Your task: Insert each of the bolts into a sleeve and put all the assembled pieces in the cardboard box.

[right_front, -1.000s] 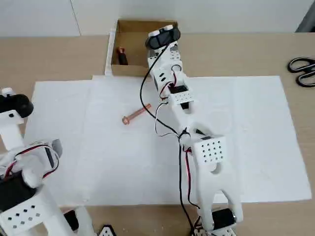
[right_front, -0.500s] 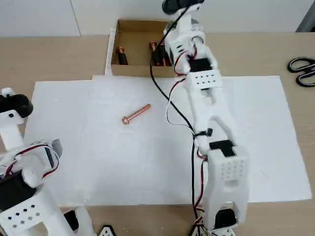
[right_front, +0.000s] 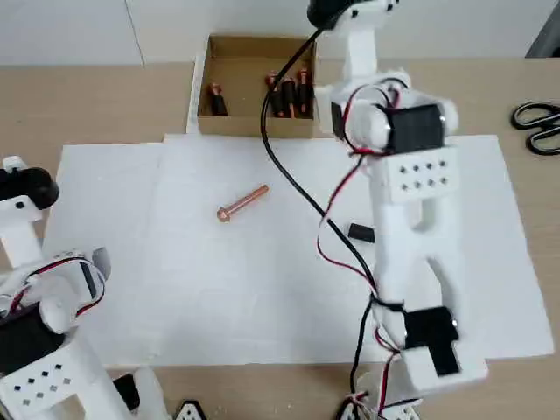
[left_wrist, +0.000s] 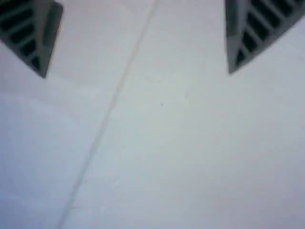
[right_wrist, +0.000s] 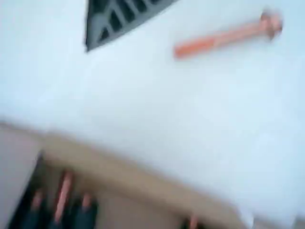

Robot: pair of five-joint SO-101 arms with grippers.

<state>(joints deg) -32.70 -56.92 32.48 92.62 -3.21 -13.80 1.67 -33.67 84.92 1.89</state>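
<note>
A bare copper bolt (right_front: 242, 203) (right_wrist: 224, 36) lies on the white paper (right_front: 175, 289). One black sleeve (right_front: 360, 232) lies on the paper beside my right arm. The cardboard box (right_front: 241, 52) at the table's far edge holds assembled pieces: one (right_front: 215, 98) at its left, a cluster (right_front: 287, 92) (right_wrist: 62, 200) at its right. My right gripper (right_front: 339, 12) hangs high near the box's right end, open and holding nothing; one dark finger (right_wrist: 119, 19) shows above the paper. At the near left, my left gripper (left_wrist: 137, 71) is open over bare paper.
Black-handled scissors (right_front: 538, 122) lie at the table's right edge. My right arm's white links (right_front: 411, 227) and cables stretch over the paper's right half. The left arm's base (right_front: 44, 350) occupies the near left corner. Bare paper surrounds the loose bolt.
My right arm has pulled up and swung right, away from the box. Assembled pieces now show in the box's right part, and the black sleeve on the paper has come into sight. Left arm unchanged.
</note>
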